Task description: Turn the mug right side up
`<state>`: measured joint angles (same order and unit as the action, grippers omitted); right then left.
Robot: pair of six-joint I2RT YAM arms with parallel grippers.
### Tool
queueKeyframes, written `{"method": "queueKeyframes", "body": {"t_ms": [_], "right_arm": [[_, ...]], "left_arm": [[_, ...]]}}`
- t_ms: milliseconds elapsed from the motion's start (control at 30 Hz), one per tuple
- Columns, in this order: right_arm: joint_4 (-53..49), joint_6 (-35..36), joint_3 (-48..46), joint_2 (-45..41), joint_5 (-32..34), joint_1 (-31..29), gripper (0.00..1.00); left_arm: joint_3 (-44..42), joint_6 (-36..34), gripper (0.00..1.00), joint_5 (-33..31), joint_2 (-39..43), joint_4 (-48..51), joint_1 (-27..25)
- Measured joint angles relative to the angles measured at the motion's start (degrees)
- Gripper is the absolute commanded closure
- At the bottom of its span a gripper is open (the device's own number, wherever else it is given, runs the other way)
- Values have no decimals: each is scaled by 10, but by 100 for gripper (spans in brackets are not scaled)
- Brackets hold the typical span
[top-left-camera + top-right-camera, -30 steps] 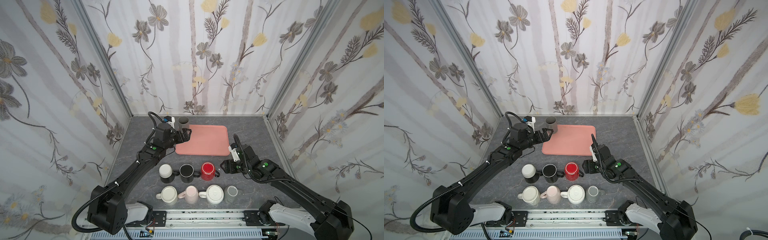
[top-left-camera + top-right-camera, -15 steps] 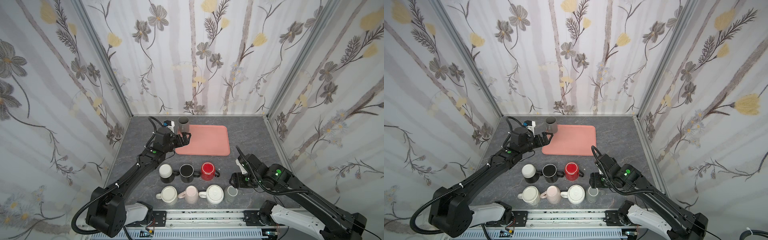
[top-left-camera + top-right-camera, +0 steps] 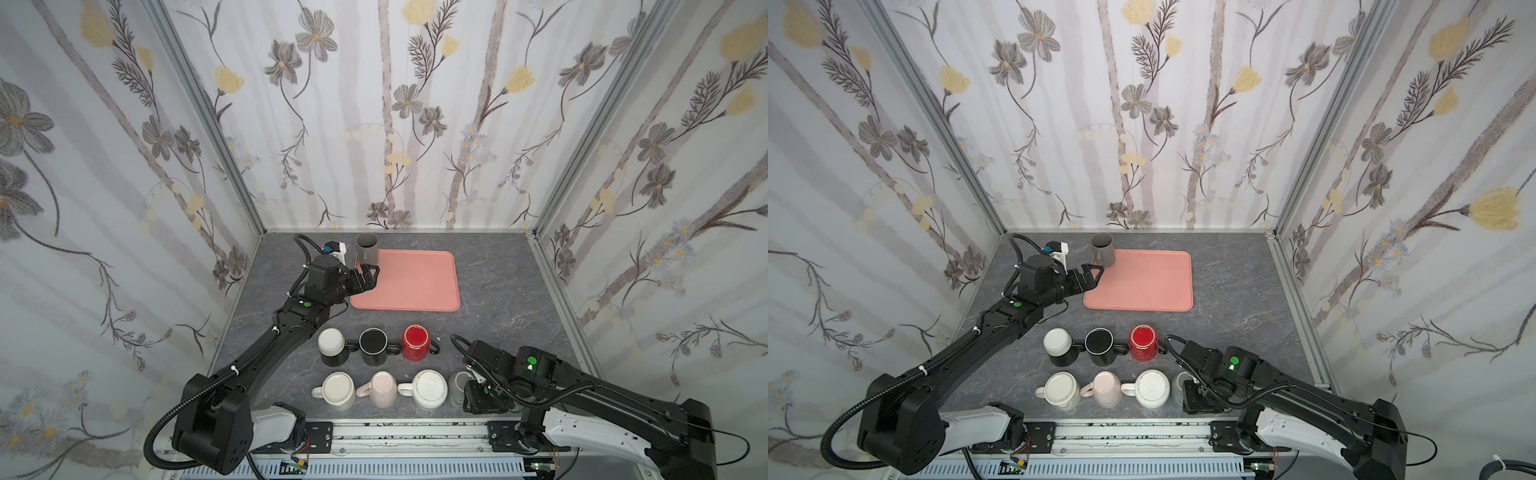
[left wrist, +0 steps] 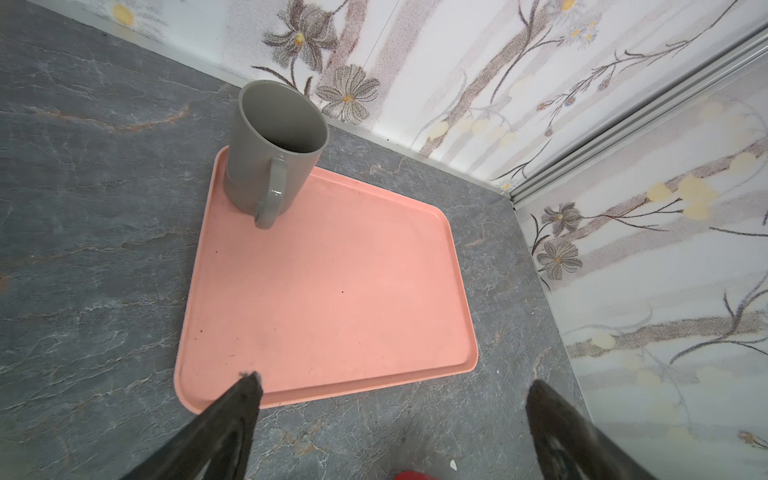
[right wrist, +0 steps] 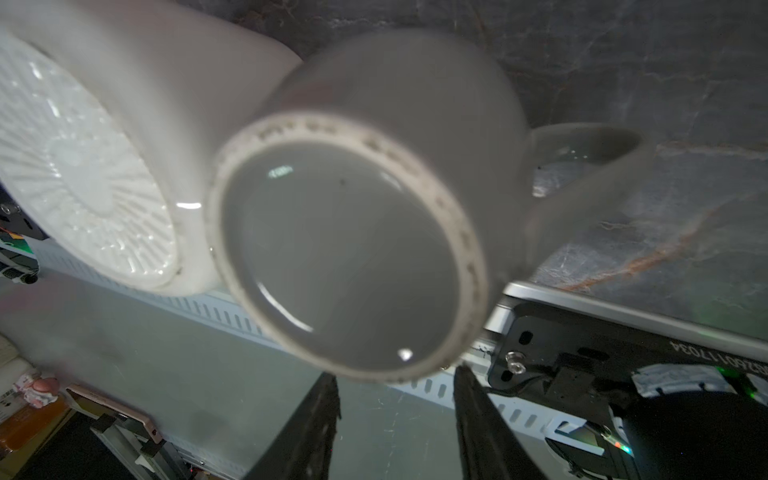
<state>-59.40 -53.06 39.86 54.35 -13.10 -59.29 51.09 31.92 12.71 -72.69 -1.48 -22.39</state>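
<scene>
- Mug (image 5: 353,249), grey, base up, well in front of tray (image 3: 415,286); handle shows only in R wrist view.
- R gripper (image 5: 395,378): narrow gap at mug's base rim, grip can't tell.
- L gripper (image 4: 392,379): jaws wide, at tray's left edge.

A salmon-pink tray (image 3: 415,286) lies flat on the grey marbled table (image 3: 498,291), toward 12 o'clock. A tall grey mug (image 3: 367,248) stands upright in the tray's 11 o'clock corner. At 6 o'clock from the tray, six mugs stand upside down in two rows. The far row has what seems a white-based black mug (image 3: 331,341), a black mug (image 3: 372,341) and a red mug (image 3: 416,340). The near row has a cream mug (image 3: 337,388), a pink mug (image 3: 382,387) and a ribbed white mug (image 3: 430,387), with handles at 9 o'clock.
</scene>
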Motion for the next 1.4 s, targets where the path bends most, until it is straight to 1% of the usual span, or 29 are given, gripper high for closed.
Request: {"method": "queueKeyframes", "body": {"t_ms": [133,400,633,700,800,900,1033,1100,1167,1233,1333,1400], "right_arm": [[31,11,0,27,16,19,64],[102,68,-2,61,41,97,68],[176,103,13,109,63,153,70],[196,112,20,122,68,159,70],[229,118,24,133,63,167,67],[233,131,36,131,64,179,60],[239,159,49,92,66,194,47],[236,165,49,66,74,206,46],[238,170,42,39,81,235,49],[247,169,19,25,93,275,52],[256,166,-4,41,108,338,55],[281,166,-11,61,118,367,56]], "left_arm": [[0,0,0,0,0,0,2],[-4,0,0,2,0,0,4],[-5,0,0,2,0,0,4],[-6,1,0,2,7,2,4],[-6,1,0,2,16,0,4],[-6,1,0,2,16,1,5],[-9,1,0,2,17,1,5],[-13,2,0,4,17,0,5],[-16,3,0,4,17,0,5],[-17,6,0,6,16,-1,5],[-18,11,0,9,12,-3,6],[-18,12,0,10,11,-4,6]]}}
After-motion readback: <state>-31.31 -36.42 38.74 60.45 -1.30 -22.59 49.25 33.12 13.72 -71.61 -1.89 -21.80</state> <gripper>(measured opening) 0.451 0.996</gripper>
